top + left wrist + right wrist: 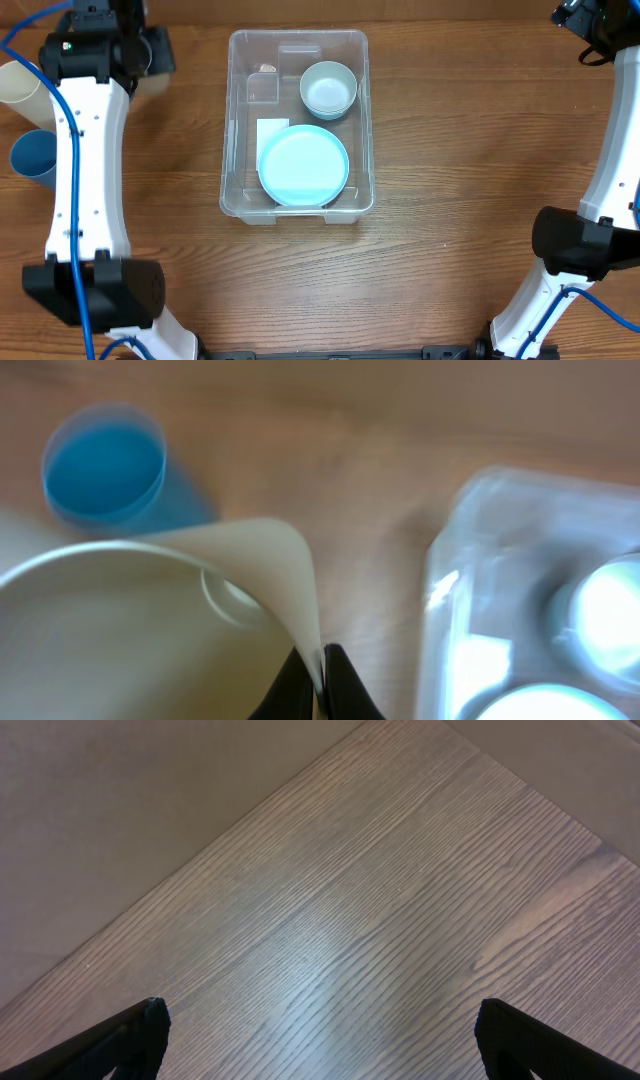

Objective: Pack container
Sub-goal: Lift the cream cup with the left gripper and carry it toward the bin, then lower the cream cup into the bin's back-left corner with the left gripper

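— Where does the container sit?

— Your container (236, 150) sits mid-counter (450, 150), toward the far edge. Inside it, a pale blue plate (303, 165) lies on the near side and a pale blue bowl (328, 88) at the far right.

— And the claws?

— Your left claw (321, 665) is pinched tight on the rim of a cream cup (150, 630), well left of the container, with a blue cup (103, 465) just beside it. Your right claw (320, 1020) stands wide over the wood at the far right, holding nothing.
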You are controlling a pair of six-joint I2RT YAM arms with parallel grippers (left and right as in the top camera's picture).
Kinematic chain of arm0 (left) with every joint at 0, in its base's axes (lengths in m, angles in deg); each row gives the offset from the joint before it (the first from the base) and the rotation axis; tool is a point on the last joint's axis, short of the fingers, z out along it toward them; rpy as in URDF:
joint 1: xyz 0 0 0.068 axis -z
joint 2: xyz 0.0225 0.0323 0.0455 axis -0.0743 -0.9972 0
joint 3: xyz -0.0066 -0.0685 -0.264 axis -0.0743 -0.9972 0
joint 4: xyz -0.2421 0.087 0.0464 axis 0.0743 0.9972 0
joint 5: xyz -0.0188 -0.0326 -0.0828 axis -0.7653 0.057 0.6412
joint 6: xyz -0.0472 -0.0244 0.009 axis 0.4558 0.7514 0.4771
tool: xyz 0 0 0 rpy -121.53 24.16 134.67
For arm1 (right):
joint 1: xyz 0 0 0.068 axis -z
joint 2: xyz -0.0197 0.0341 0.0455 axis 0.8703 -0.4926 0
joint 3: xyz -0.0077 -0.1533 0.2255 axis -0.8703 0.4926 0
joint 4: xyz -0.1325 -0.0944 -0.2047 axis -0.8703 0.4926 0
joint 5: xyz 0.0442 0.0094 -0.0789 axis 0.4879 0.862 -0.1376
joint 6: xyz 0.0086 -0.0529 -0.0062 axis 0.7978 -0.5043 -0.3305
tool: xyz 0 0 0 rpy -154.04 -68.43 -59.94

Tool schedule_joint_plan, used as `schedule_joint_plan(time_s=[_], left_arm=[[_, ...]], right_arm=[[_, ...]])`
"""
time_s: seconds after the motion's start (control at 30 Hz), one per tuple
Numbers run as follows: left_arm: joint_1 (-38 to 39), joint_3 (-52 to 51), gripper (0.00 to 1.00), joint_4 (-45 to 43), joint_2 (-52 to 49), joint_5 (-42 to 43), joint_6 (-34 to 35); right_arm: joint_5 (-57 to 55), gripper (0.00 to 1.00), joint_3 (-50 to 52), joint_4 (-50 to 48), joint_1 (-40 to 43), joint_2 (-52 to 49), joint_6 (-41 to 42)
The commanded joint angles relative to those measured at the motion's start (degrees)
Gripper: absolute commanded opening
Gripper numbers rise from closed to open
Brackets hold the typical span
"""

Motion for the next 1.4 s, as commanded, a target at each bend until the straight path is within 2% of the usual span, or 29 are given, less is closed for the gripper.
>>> schedule_joint_plan(time_s=[0.0,0.13,0.3,0.47,0.67,0.9,1.1,1.37], left_arm=[[5.2,3.5,0.04,-8.2,9.5,1.1,-0.2],[11.4,3.5,0.04,-15.3,11.3,1.1,-0.3],[18.4,3.5,0.04,-14.6,7.4,1.1,-2.2],[23.3,3.5,0.04,-13.4,-1.6,0.9,-3.0],[23.1,3.5,0.04,-9.1,-8.9,0.1,-0.6],[22.9,3.5,0.04,-8.1,-14.5,-7.5,0.5],[20.8,3.5,0.04,-8.0,-19.2,-7.3,4.2],[18.2,3.5,0.04,-8.6,-20.0,-7.3,6.9]], right_arm=[[-0.6,1.00,-0.2,-0.3,0.0,0.0,0.1],[-0.6,1.00,-0.2,-0.3,0.0,0.0,0.1],[-0.6,1.00,-0.2,-0.3,0.0,0.0,0.1],[-0.6,1.00,-0.2,-0.3,0.0,0.0,0.1],[-0.6,1.00,-0.2,-0.3,0.0,0.0,0.1],[-0.6,1.00,-0.2,-0.3,0.0,0.0,0.1],[-0.6,1.00,-0.2,-0.3,0.0,0.0,0.1],[-0.6,1.00,-0.2,-0.3,0.0,0.0,0.1]])
